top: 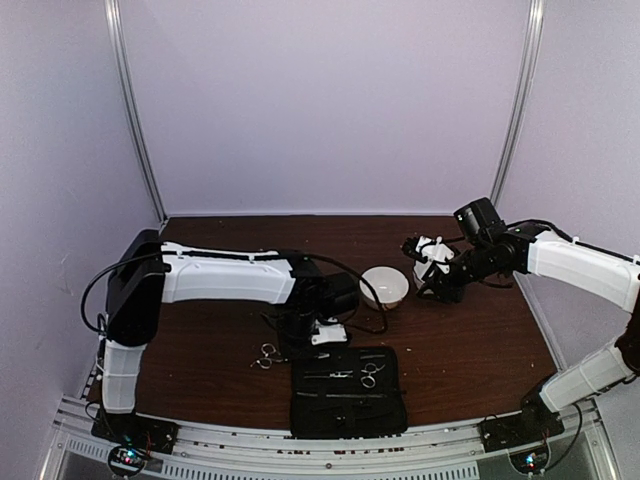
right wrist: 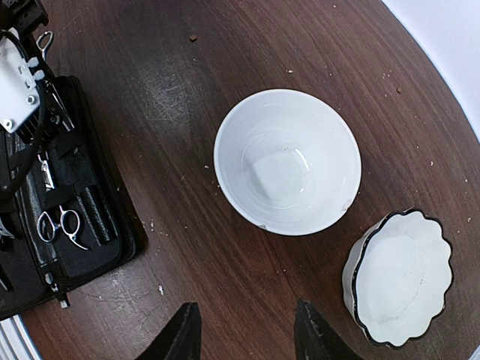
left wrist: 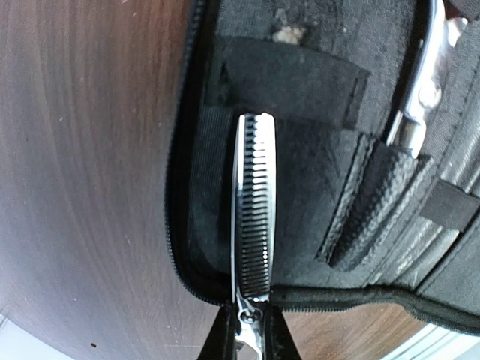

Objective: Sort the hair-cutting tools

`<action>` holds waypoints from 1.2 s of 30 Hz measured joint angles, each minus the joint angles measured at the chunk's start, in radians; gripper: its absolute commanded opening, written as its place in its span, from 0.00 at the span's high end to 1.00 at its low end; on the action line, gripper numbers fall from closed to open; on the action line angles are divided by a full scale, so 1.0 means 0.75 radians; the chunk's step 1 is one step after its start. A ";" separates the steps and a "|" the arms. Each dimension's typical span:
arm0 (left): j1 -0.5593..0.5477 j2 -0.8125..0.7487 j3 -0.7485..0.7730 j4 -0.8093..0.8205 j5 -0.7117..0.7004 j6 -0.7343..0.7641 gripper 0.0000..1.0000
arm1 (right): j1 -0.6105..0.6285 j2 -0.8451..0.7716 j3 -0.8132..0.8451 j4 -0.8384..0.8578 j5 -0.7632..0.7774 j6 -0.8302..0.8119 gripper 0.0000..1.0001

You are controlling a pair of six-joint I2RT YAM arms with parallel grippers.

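table (top: 480, 340): dark wood | on it: black case (top: 345, 415), round bowl (right wrist: 287, 161), scalloped bowl (right wrist: 401, 277), loose scissors (top: 267, 356)

I count two small silver metal scissors with ring handles: one pair (top: 266, 355) and a second pair (top: 371, 375). I see one silver toothed metal blade (left wrist: 253, 210), and I cannot tell whether it belongs to a third pair. The thin stick-like tools (top: 330, 377) are too small for me to count. There are two white bowls, one plain round white bowl (right wrist: 287, 161) and one scalloped white bowl with a dark rim (right wrist: 401, 277), and one flat black rectangular fabric case (top: 350, 415).
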 measured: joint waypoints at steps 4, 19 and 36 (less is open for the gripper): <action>-0.004 0.039 0.034 -0.007 0.004 0.011 1.00 | 0.000 0.000 0.000 0.000 0.000 -0.001 0.55; -0.034 0.160 0.201 -0.027 0.026 0.080 1.00 | 0.000 0.000 0.000 0.000 0.000 -0.001 0.55; -0.046 0.211 0.289 -0.007 0.095 0.140 1.00 | 0.000 0.000 0.000 -0.002 0.000 -0.002 0.55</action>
